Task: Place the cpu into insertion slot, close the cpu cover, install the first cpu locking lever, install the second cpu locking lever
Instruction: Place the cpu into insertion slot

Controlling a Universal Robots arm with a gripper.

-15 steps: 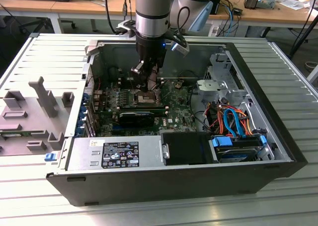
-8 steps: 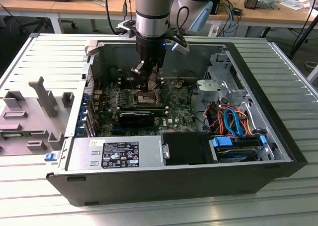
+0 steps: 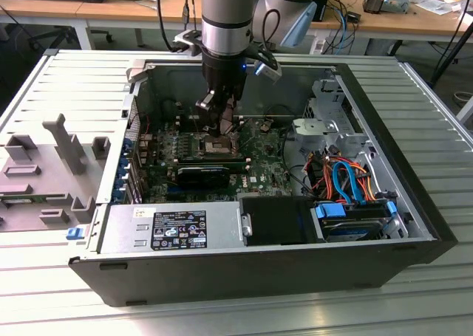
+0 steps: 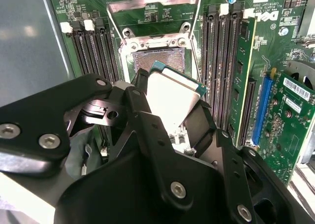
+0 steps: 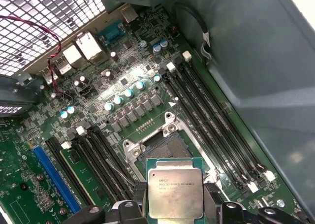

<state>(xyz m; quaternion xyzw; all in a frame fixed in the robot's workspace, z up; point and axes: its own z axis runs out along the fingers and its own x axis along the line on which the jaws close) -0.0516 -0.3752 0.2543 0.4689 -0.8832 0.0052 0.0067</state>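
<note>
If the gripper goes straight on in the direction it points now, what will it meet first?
Most likely the insertion slot. The gripper, shut on the cpu, points down toward it, so the cpu would touch the slot first. How well the two are lined up is hard to judge.

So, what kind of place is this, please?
Probably a robotics lab or workshop: an open computer case lies on a ribbed metal table, wooden desks stand behind, and the gripper holds the cpu.
</note>
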